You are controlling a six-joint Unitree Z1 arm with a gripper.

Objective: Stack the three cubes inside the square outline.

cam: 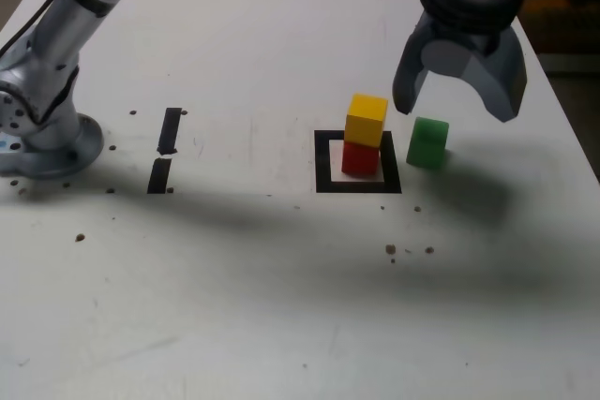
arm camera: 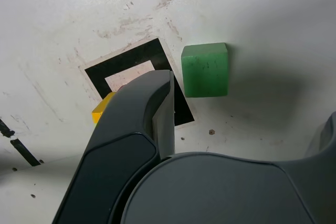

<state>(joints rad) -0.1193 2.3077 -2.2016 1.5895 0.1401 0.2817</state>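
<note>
Wide open stood the jaws of the gripper (cam: 457, 108), and they held nothing. It hung above the table (cam: 281, 297) with both jaws pointing down, and no cube touched them. Between the two jaws and a little below their tips was the green cube (cam: 428, 143), resting on the table; in the wrist view this cube (arm camera: 205, 70) lay in the gap between the jaws, nearer to the one that shows fully in that view. On the far side of that same jaw from the green cube, at the exterior view's left, was the square outline (cam: 324, 164). Inside it the red cube (cam: 360, 158) sat on the white centre, and the yellow cube (cam: 367, 120) sat on top of the red one, turned a little against it. The green cube was just outside the black frame, near its edge. In the wrist view the jaw covered most of the yellow cube (arm camera: 102, 111).
</note>
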